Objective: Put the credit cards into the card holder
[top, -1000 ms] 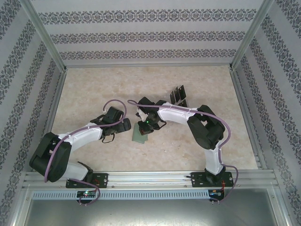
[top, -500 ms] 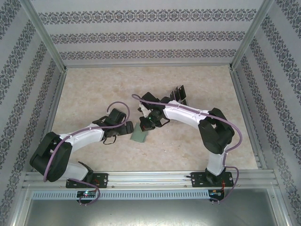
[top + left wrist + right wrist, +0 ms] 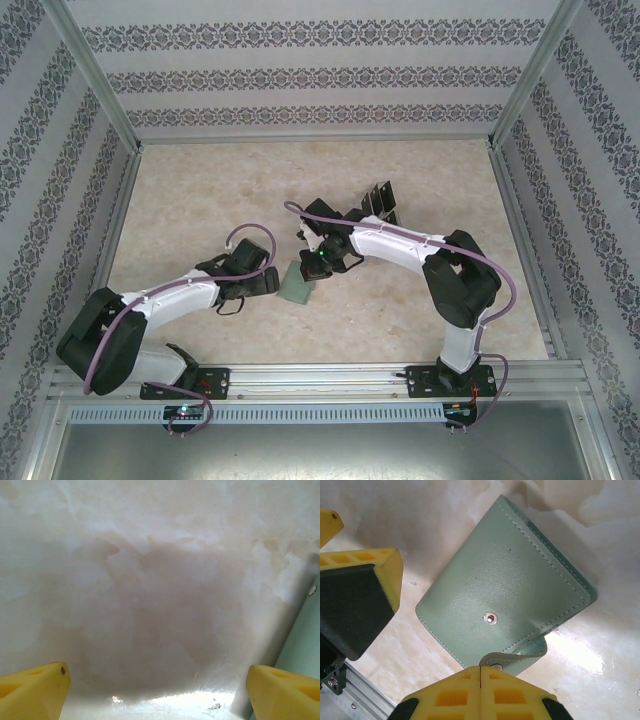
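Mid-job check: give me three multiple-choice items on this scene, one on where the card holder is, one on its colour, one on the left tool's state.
1. Where is the card holder?
A. against the back wall
B. on the table, between the left tool and the right tool
C. lifted in the air

2. What colour is it?
A. black
B. red
C. sage green

3. How do the left tool's jaws stand?
A. wide open, nothing between
B. shut on a card
C. shut, empty

Answers:
1 B: the top view shows it lying flat between both tools.
2 C: the right wrist view shows a green stitched surface.
3 A: the left wrist view shows its fingers far apart over bare table.
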